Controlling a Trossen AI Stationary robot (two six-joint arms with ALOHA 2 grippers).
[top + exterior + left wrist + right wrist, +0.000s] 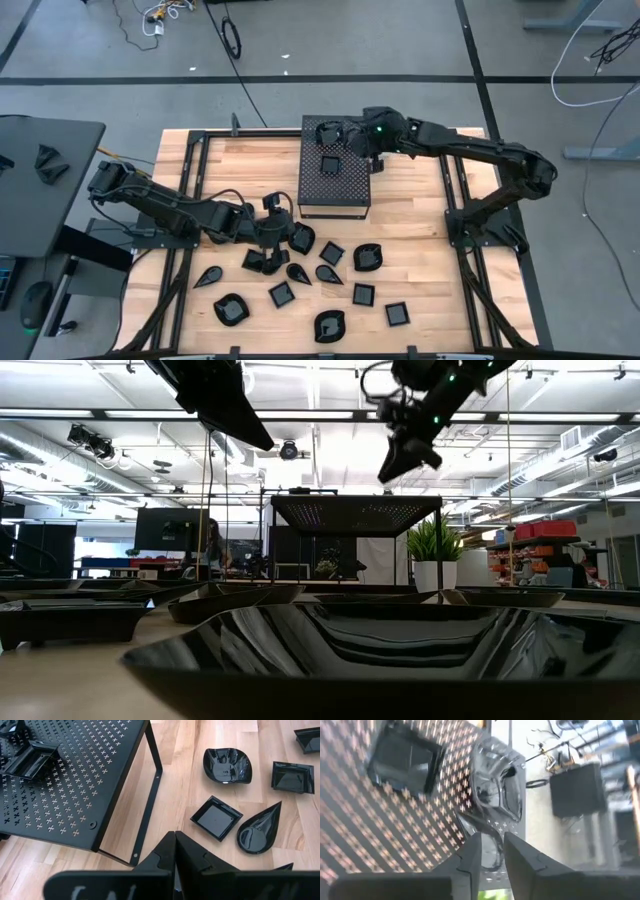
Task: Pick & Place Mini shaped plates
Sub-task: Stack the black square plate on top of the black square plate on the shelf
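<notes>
Several small glossy black plates (300,270) lie on the wooden table in front of the black perforated box (335,195). On the box top rest a square plate, a teardrop plate and a rounded plate (325,130), which also shows in the right wrist view (497,785). My right gripper (352,138) hangs above the box's far part, open, its fingers (470,857) just over the teardrop plate. My left gripper (272,207) is raised over the table plates near the box's front edge, shut (175,840), with nothing seen between its fingers.
Near my left gripper lie a rounded plate (227,765), a square plate (216,817) and a teardrop plate (257,830). The box's thin front leg (155,780) stands close by. A green potted plant (432,550) stands beyond the box.
</notes>
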